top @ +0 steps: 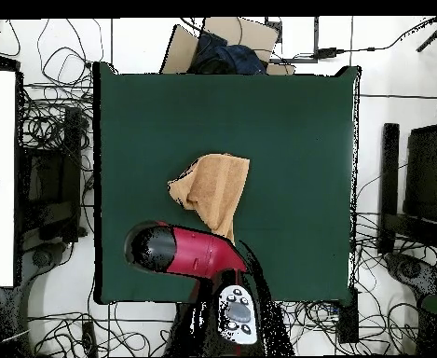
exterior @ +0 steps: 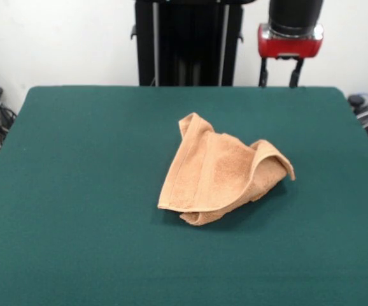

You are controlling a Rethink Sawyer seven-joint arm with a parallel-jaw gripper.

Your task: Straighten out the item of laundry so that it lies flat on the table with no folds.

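The item of laundry [exterior: 219,172], a peach-orange towel, lies crumpled near the middle of the green table [exterior: 76,191]. It is folded over itself, with one corner raised at the right and a border band showing along its left side. From above, the towel [top: 212,191] forms a bunched, roughly triangular shape on the table [top: 296,140]. My gripper [exterior: 278,78] hangs above the table's far edge, behind and to the right of the towel and well apart from it. Its two black fingers are open with nothing between them. In the overhead view the red and black arm [top: 189,252] covers the gripper.
Cables lie on the floor around all sides of the table [top: 45,140]. A cardboard box with dark cloth [top: 224,47] sits beyond one table edge. The black pedestal [exterior: 187,41] stands behind the far edge.
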